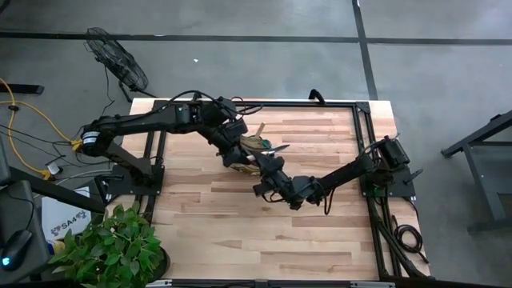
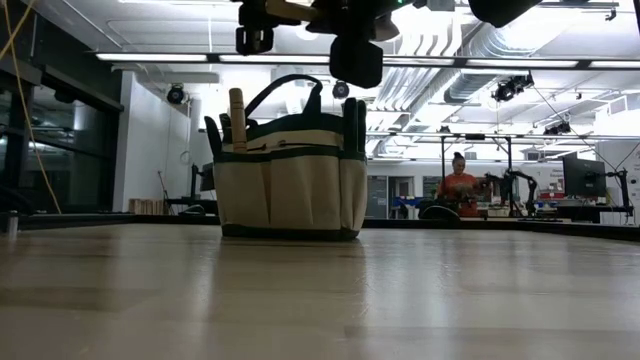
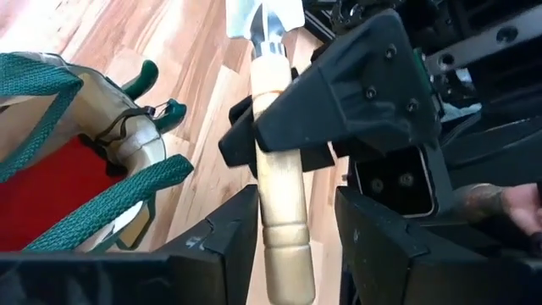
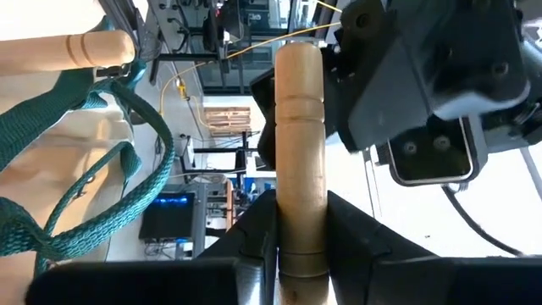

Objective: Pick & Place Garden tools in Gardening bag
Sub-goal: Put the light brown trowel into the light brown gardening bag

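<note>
1. Over table centre, high view: left gripper (image 1: pixel 240 148) & right gripper (image 1: pixel 268 172) meet above gardening bag (image 1: pixel 254 152).
2. Low view: bag (image 2: pixel 290 180) upright on table (image 2: pixel 320 290), wooden handle (image 2: pixel 237 115) sticking out.
3. Left wrist: left jaws partly apart, gaps either side of trowel handle (image 3: pixel 279 195); red glove (image 3: pixel 51 191) inside bag.
4. Right wrist: right jaws clamped on that handle (image 4: pixel 301 144).

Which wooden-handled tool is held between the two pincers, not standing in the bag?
The trowel: its pale handle lies between both pincers above the bag, blade visible. The other handle stands upright in the bag.
</note>
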Action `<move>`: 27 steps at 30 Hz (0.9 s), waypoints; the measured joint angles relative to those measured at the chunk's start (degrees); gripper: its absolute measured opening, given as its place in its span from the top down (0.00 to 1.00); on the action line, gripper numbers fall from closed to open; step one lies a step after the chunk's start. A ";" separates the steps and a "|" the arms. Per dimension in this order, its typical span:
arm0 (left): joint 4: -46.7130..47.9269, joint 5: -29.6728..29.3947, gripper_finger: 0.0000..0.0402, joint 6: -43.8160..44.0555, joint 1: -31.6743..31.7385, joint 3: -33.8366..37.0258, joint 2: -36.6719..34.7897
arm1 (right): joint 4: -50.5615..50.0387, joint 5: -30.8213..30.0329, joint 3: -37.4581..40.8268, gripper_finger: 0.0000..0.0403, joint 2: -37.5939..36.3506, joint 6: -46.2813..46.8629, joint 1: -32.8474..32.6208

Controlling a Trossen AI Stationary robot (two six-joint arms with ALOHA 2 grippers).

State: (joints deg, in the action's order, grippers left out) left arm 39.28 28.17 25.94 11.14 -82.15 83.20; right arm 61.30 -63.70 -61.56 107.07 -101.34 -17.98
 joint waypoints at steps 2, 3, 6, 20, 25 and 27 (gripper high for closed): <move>0.55 0.12 0.61 -0.70 0.09 0.02 -0.26 | 0.04 -0.53 0.00 0.85 0.00 0.63 0.00; 0.79 0.09 0.61 -0.90 0.09 0.00 -0.55 | 0.09 -0.61 0.00 0.85 0.00 0.73 0.00; 2.15 -0.87 0.61 -2.60 0.09 0.00 -1.99 | 0.09 -0.60 0.00 0.85 0.00 0.91 0.10; 8.01 -9.87 0.61 -11.52 0.07 0.02 -11.97 | 12.04 -2.46 -0.02 0.85 -2.41 12.20 0.87; 9.92 -14.47 0.61 -12.83 0.07 0.01 -15.33 | 12.65 -3.78 -0.02 0.85 -4.79 26.34 -0.04; 10.79 -16.51 0.61 -12.84 0.07 0.02 -16.22 | 12.10 -3.92 -0.02 0.85 -5.44 31.85 -0.70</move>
State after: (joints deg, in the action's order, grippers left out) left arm 50.08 11.66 13.10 11.20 -82.13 66.98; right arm 73.40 -67.61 -61.58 101.62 -69.49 -18.67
